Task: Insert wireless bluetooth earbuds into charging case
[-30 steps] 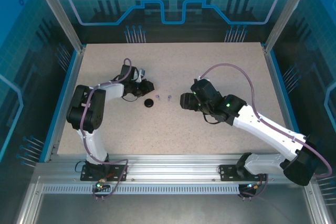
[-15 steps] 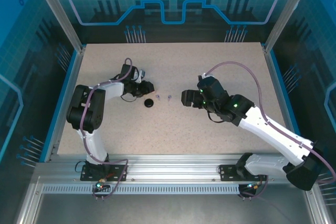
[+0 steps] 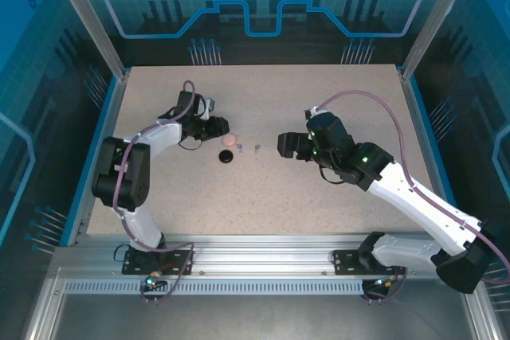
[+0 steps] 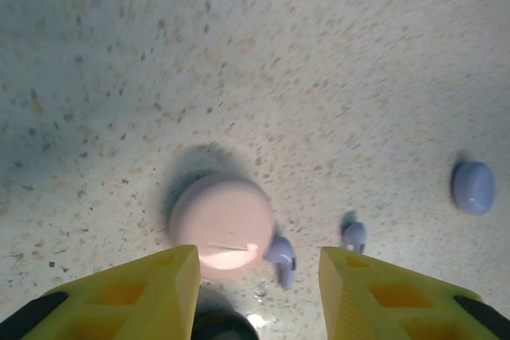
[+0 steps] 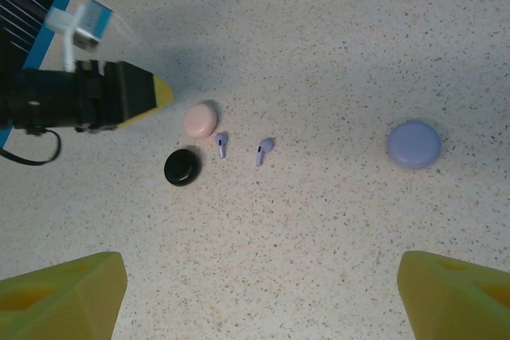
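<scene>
Speckled beige tabletop is sitting inside a blue-walled enclosure and I am watching both arms over it. I am seeing the left gripper hanging low with its yellow jaws partly apart and nothing between them. The pale pink case is lying closed just ahead of its tips, and the black case is sitting beside that one, nearer the gripper. One lavender earbud is lying right against the pink case's edge, ahead of the gap; whether it is touching, I cannot tell. The second lavender earbud is lying near it, ahead of the other jaw. The lavender case is sitting farther out on that side. The right gripper is hovering with jaws wide and empty, and both earbuds are lying well ahead of it, apart from every case's inside.
</scene>
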`<control>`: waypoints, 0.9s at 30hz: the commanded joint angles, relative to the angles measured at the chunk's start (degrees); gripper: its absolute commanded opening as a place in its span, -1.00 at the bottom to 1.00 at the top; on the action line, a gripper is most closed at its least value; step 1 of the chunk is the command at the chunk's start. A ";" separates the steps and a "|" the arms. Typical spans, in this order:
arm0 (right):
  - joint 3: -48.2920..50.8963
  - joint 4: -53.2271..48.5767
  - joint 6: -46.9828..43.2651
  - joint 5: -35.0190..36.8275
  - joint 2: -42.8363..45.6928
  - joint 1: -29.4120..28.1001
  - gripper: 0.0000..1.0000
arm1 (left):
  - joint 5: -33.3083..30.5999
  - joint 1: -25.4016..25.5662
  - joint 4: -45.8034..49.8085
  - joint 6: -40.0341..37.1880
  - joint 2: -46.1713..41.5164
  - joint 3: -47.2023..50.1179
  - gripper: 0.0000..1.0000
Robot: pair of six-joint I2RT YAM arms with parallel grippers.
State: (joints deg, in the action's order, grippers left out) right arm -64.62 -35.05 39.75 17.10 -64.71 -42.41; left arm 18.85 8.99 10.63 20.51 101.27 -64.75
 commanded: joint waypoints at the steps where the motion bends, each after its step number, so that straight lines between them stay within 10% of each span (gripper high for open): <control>1: -1.18 -0.02 -0.99 -0.14 1.07 0.88 0.79 | -1.10 -0.47 1.41 -2.14 -6.02 -2.89 -0.05; 11: 0.55 -0.46 -0.11 0.99 1.69 1.23 0.80 | -0.26 -0.47 3.97 -4.67 -19.06 -6.90 0.96; 27: -0.55 -1.25 0.02 2.32 -1.10 1.74 0.80 | -7.76 -0.39 -2.61 -2.61 -28.05 -3.12 0.98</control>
State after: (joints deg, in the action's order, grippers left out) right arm -64.55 -35.55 39.62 18.48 -65.17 -41.45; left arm 14.50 8.99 11.92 16.58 76.25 -70.19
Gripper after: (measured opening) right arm 0.900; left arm 0.986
